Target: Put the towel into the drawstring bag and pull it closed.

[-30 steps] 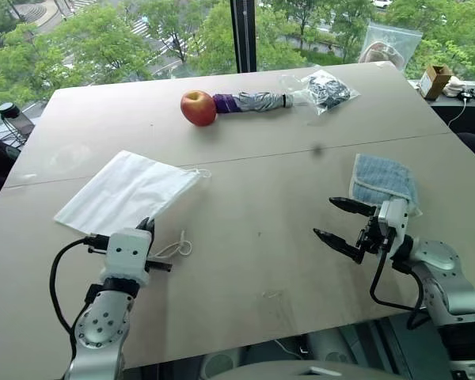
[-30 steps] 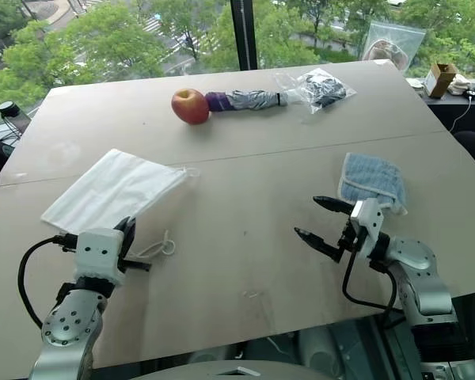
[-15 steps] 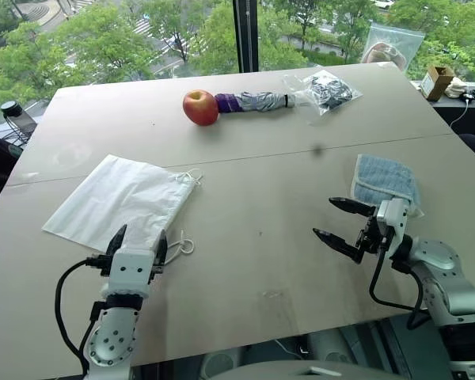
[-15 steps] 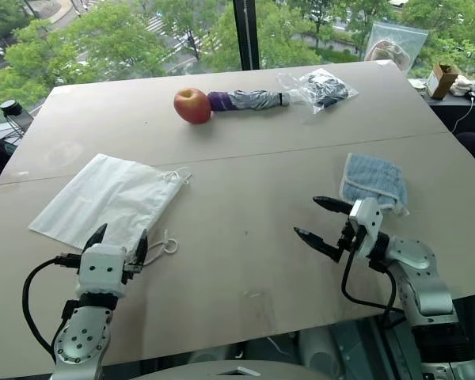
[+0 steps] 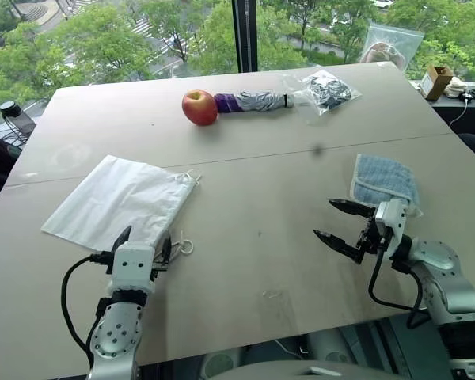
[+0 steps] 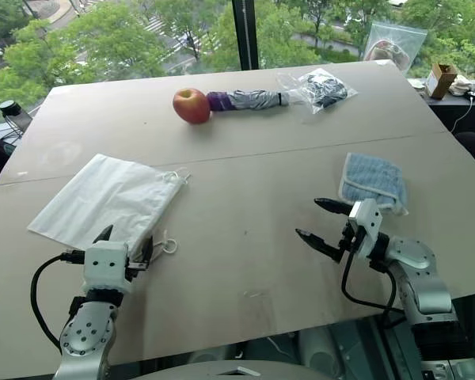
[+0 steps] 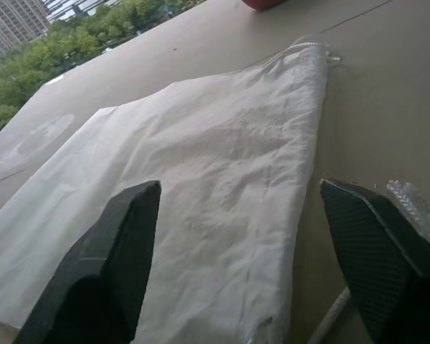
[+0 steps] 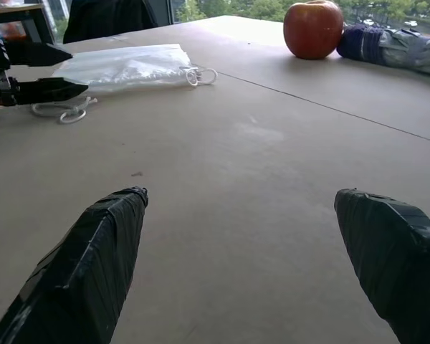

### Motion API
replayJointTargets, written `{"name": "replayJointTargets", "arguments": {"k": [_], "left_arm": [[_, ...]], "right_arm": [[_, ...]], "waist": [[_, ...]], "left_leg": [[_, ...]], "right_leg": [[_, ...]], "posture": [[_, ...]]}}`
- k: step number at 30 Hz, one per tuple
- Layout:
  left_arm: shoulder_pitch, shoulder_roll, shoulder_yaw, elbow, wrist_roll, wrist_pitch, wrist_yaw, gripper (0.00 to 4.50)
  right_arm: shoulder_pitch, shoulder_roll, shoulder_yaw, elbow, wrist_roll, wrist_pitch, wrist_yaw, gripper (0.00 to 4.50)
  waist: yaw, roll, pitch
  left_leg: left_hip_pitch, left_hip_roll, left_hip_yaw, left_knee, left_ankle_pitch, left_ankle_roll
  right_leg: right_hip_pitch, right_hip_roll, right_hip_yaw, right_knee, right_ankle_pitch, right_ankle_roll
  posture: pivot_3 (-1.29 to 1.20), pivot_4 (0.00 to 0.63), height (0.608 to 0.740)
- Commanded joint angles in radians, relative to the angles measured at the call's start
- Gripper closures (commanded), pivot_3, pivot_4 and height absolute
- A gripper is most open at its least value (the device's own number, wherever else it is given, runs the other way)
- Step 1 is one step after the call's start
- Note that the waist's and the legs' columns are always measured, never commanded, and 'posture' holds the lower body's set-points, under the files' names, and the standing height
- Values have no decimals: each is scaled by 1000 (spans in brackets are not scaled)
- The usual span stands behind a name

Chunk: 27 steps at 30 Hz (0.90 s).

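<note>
I see the drawstring bag flat on the desk at left, my left gripper spread at its near edge, the towel lying right, just beyond my right gripper, fingers apart, empty.

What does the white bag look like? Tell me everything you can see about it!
The drawstring bag is a thin white fabric pouch, rectangular, faintly creased and lying flat on the table, turned at a slant. Its gathered mouth has white cord loops lying on the tabletop. It looks flat, its mouth not spread. The left gripper stands open at its near edge; whether it touches the cloth is unclear.
</note>
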Motion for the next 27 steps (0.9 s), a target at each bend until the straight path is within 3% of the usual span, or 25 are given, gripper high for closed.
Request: {"name": "replayJointTargets", "arguments": {"k": [1,4,13,16,19,27], "left_arm": [[-1,1,21,-3,-18,-1,2,2706],[-4,-16,29,4,-32,20,16,4161],[-5,15,16,-23,15,22,4,4161],[-9,21,12,-45,48,34,21,3382],[-20,19,10,-57,49,65,18,2167],[-22,29,18,-89,79,151,21,2167]], "right_arm": [[-9,-2,-18,-17,4,-22,-5,0],[-9,1,-19,-17,3,-26,-11,0],[-18,6,-14,-6,0,-39,-23,0],[-22,10,-12,1,-5,-44,-25,0],[-25,16,-11,8,-10,-49,-27,0],[-29,27,-12,18,-18,-58,-31,0]], "waist": [[0,0,0],[1,0,0],[1,0,0],[0,0,0],[0,0,0],[0,0,0]], "left_leg": [[0,0,0,0,0,0],[0,0,0,0,0,0],[0,0,0,0,0,0],[0,0,0,0,0,0],[0,0,0,0,0,0],[0,0,0,0,0,0]], "right_leg": [[0,0,0,0,0,0],[0,0,0,0,1,0],[0,0,0,0,1,-1],[0,0,0,0,1,-1],[0,0,0,0,1,-2],[0,0,0,0,1,-2]], "posture": [[0,150,740],[0,150,740],[0,150,740],[0,150,740],[0,150,740],[0,150,740]]}}
